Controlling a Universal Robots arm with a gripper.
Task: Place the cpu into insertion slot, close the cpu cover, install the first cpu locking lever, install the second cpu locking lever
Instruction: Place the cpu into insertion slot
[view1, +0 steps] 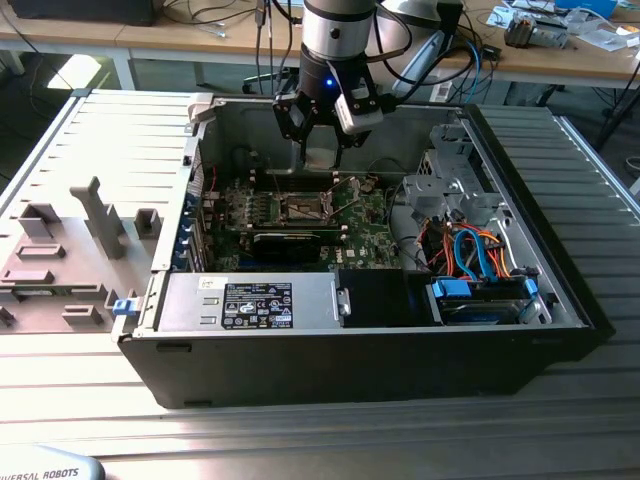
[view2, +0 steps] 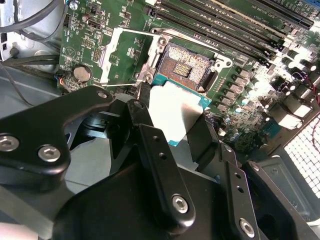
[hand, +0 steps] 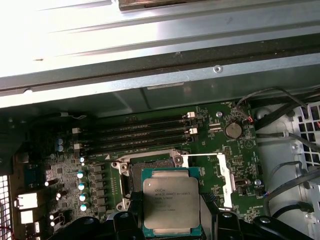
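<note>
The cpu (hand: 171, 200), a flat square silvery chip, is clamped edgewise in your black gripper (hand: 173, 222), keeping it level near the dark square insertion slot (view2: 186, 67).

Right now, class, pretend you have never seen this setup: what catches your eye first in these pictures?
The silvery cpu, gripped by the black hand, hangs over the green motherboard inside the open computer case. Close by it in both wrist views sits the dark, bare insertion slot, with its cpu cover swung open to one side.
</note>
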